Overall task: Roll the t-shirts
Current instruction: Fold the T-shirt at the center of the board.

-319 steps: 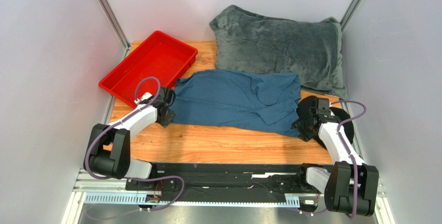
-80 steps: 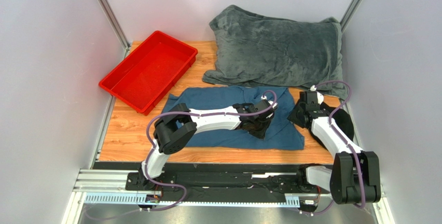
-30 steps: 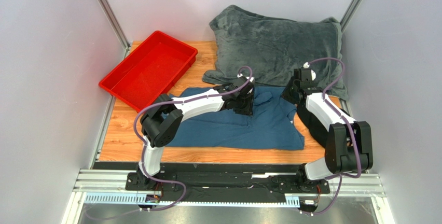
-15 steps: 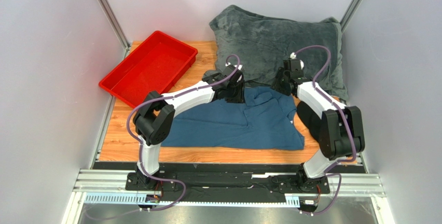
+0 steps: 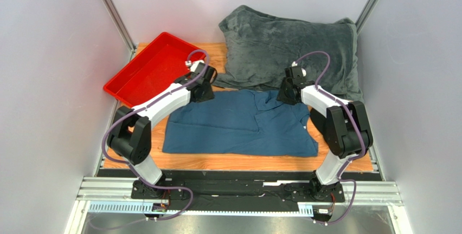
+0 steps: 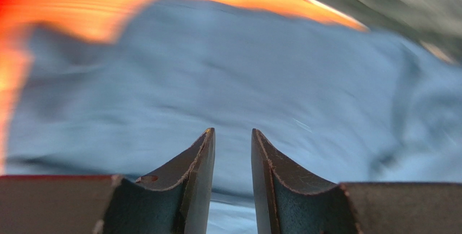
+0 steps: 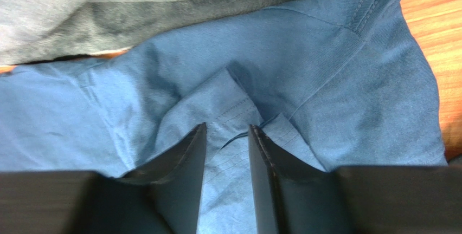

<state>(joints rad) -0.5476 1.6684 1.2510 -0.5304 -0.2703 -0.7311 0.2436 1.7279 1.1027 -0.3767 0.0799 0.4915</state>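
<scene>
From above, we see the plain dark teal-blue cotton t-shirt (image 5: 238,125) spread on the wooden table (image 5: 228,162), near the red plastic tray (image 5: 146,71) and touching the fuzzy grey blanket (image 5: 293,44). The left gripper (image 5: 205,85) and right gripper (image 5: 286,89) hover at its far edge. The blurred left wrist view shows jaws slightly apart, empty. The right wrist view shows likewise, above a rumpled sleeve fold (image 7: 228,109). We judge both should pinch the far hem evenly, smoothing that fold first.

Both arms stretch forward, the left claw (image 6: 232,136) and right claw (image 7: 226,129) each with jaws slightly parted.
</scene>
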